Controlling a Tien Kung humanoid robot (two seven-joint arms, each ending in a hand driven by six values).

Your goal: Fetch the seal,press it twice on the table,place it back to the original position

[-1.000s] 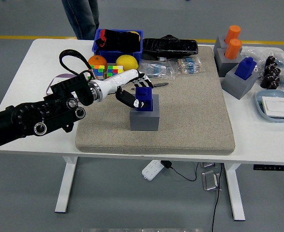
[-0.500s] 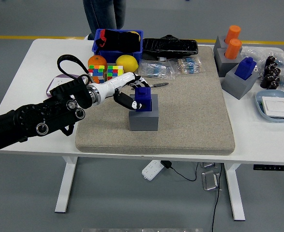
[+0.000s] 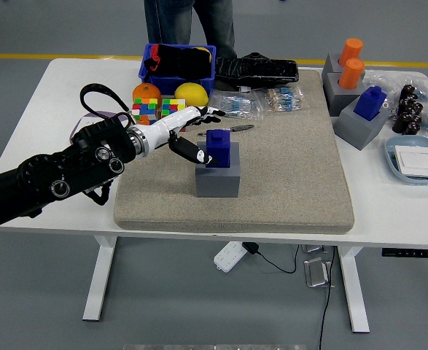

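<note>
Blue seal (image 3: 219, 147) seated on grey block (image 3: 218, 178), mid-mat. Left hand (image 3: 191, 131) has been drawn back from it, fingers spread, nothing held. Release judged complete; return step apparently finished.

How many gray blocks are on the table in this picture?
4. One gray block stands mid-mat under the blue seal beside the left hand. One is at the mat's right edge; two at the back right hold one orange seal each. Others could be hidden.
</note>
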